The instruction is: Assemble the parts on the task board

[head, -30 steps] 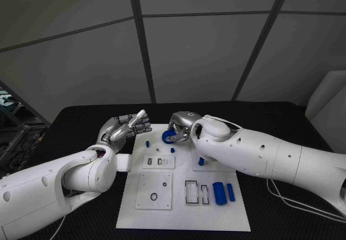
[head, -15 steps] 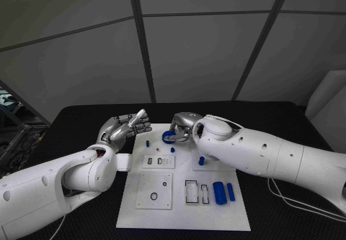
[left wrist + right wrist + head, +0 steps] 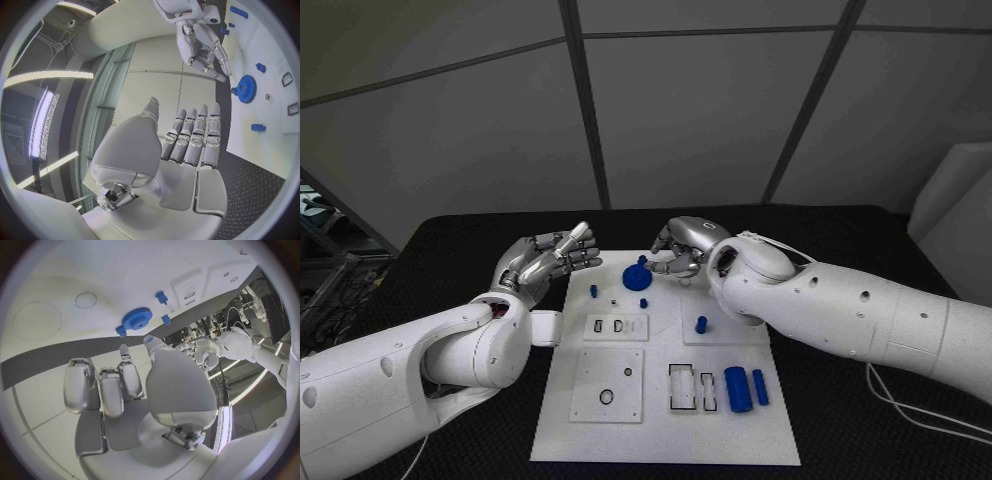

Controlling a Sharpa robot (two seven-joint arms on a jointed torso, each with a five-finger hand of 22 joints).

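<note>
The white task board lies in the middle of the black table. A blue gear sits on the board's far part, with nothing touching it; the wrist views show it too. My right hand hovers just right of and behind the gear, holding nothing, its fingers loosely apart and pointing down at the board. My left hand is raised by the board's far left corner, fingers pointing right, toward the board, empty.
Small blue pegs stand near the gear, another further right. Two blue cylinders lie beside rectangular slots at the near right. A black ring lies on the near left plate.
My right hand has let go of the blue gear and drawn back up and to the right. The gear now rests free on the board. The left hand has barely moved.
</note>
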